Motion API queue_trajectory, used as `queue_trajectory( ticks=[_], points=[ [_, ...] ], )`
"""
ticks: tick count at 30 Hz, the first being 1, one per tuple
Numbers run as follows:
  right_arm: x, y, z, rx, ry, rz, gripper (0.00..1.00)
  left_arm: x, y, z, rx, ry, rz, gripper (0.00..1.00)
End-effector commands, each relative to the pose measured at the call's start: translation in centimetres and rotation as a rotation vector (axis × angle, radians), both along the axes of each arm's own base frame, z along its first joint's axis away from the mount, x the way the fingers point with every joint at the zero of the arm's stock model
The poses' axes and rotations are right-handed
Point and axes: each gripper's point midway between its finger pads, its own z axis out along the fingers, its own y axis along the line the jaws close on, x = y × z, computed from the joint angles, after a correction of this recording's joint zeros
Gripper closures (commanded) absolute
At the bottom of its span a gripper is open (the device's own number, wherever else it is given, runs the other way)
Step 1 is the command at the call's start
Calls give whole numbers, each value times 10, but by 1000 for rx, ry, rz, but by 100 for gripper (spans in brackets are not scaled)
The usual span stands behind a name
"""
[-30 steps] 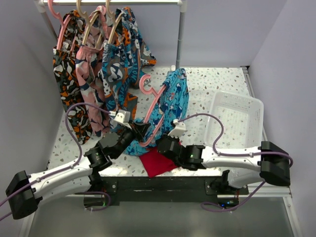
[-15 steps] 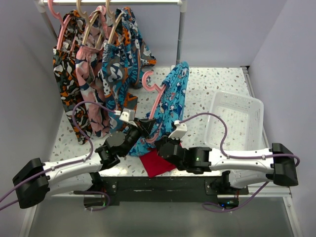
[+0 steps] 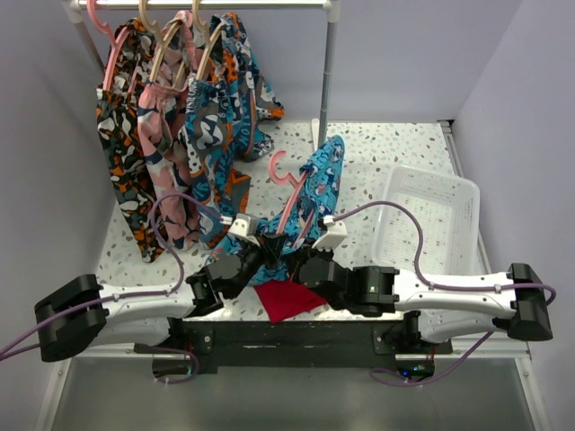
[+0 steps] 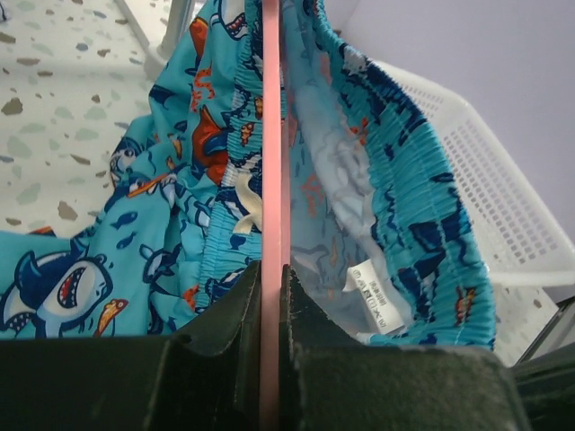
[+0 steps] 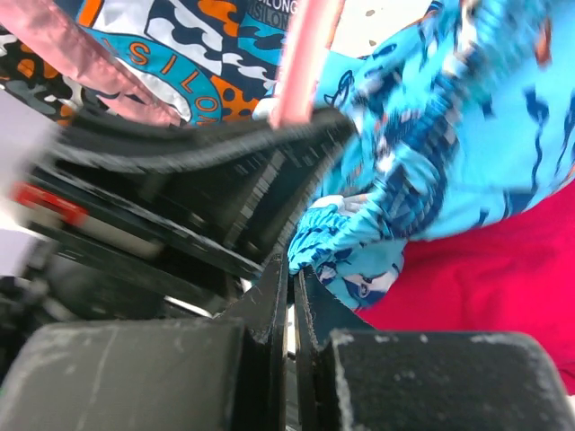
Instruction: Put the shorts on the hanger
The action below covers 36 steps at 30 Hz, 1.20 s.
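Your arms have drawn in toward the lower centre of the top view, bringing the thin, stiff pink hanger (image 4: 269,135) and the soft turquoise shorts (image 3: 323,171) with them. The left tool (image 4: 269,283) clamps the hanger bar. The right tool (image 5: 289,265) is clenched, apparently pinching the gathered elastic waistband. Judging by this, you are mid-threading.

Just plain lilac walls (image 3: 413,54) boxing in a white speckled tabletop (image 3: 395,148) beyond the jaws. Well past the jaws and off to their left, a white clothes rail (image 3: 252,4) on a white post (image 3: 329,72). To the right of the jaws, a clear plastic basket (image 3: 436,175) sitting on that tabletop. Soft, even light all over.
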Motion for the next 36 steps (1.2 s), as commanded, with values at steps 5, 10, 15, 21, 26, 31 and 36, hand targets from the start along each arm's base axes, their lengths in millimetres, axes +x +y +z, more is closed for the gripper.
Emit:
queue_trajectory(
  ticks=[5,10,15,21,26,31,36],
  points=[
    [-9,-20,-59,-29,81,-37,100,-18,-4,-47,12,71,13,100],
    [-17,-34,-90,-21,143,-48,100,-30,-15,-71,68,109,-65,100],
    [-21,-48,-106,-18,165,-58,100,-31,-27,-76,142,102,-109,79],
    [-21,-53,-107,-17,164,-64,100,-27,-45,-73,196,78,-137,66],
    [-21,-55,-107,-21,163,-63,100,-15,-60,-64,231,44,-128,59],
    [-21,-59,-107,-20,164,-68,100,-7,-75,-58,236,39,-152,51],
    [-21,-61,-108,-16,166,-72,100,11,-82,-56,241,49,-179,50]
  ],
)
